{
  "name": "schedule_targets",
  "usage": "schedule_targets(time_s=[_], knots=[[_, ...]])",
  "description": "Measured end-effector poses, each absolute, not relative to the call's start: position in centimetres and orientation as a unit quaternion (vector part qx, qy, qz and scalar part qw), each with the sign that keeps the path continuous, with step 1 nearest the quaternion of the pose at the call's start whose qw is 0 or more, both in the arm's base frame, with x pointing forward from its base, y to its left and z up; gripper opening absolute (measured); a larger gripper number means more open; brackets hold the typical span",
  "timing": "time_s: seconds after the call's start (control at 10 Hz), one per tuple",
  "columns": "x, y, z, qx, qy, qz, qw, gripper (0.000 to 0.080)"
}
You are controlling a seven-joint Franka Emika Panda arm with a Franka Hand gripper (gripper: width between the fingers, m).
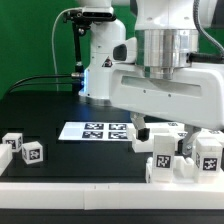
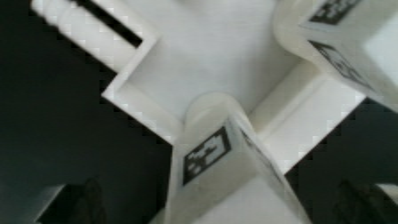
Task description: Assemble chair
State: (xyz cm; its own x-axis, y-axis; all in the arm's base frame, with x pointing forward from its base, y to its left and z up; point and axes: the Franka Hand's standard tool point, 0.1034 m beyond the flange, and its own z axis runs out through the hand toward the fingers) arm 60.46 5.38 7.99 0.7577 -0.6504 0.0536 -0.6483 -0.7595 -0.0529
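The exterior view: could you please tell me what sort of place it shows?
Probably a robotics lab bench: a black table against a green backdrop, a marker board of square tags, and tagged white chair pieces.

Open table [image 1: 90,158] between blocks [image 1: 33,153] and chair [image 1: 165,160]

The robot arm [image 1: 105,45] is wearing a smooth white shell with round, chunky joints. Dark bands are showing where its parts meet. A small blue light [image 1: 88,72] is glowing low on its back part. Thin black cables [image 1: 40,82] are running off from there along the far edge of the table [image 1: 40,115]. Near the camera, a shiny grey round wrist [image 1: 165,45] is sitting above a wide white boxy gripper [image 1: 162,130] with rounded corners. Two short dark fingers [image 1: 140,127] are sticking out under it.
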Motion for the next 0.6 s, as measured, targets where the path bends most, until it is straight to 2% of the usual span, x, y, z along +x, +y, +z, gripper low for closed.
schedule_targets(time_s=[0.2,0.3,0.4,0.5,0.6], knots=[[61.23,5.8,8.06,-0.976,0.208,-0.063,0.005,0.0648],[61.14,5.79,8.01,-0.965,0.257,-0.06,0.009,0.0523],[61.16,5.72,8.02,-0.965,0.256,-0.06,0.008,0.0523],[61.15,5.79,8.02,-0.956,0.287,-0.059,0.012,0.0384],[61.15,5.73,8.01,-0.944,0.324,-0.059,0.014,0.0283]])
